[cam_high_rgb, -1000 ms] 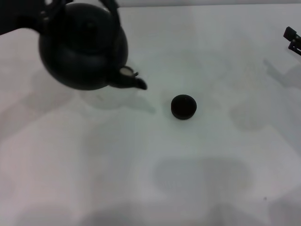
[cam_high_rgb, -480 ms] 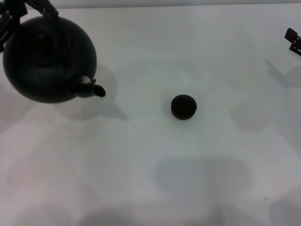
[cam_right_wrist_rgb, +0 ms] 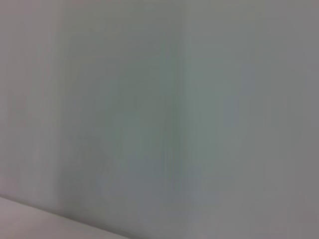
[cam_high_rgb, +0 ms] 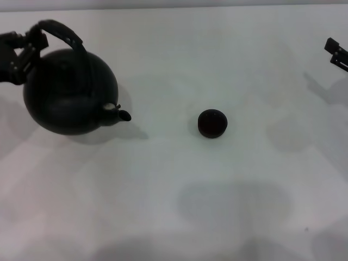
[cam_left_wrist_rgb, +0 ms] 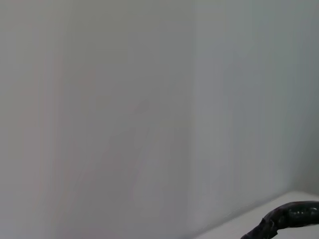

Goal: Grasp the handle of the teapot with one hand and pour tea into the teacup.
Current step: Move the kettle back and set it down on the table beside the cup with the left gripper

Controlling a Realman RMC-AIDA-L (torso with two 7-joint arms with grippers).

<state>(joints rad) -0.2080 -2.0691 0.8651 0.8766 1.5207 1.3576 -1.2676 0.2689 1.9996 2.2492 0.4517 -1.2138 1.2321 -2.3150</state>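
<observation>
No writing we can read | our left gripper clamps arched black handle of round black teapot | spout towards tiny black teacup, well apart | right gripper parked beyond cup, fingers unclear

teapot at table left, teacup well right, near centre

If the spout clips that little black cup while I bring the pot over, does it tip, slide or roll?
The teacup looks small and light beside the teapot, so a knock would probably slide it across the smooth white table. Its low bowl shape suggests it resists tipping. If it did tip, the round body would likely roll.
</observation>
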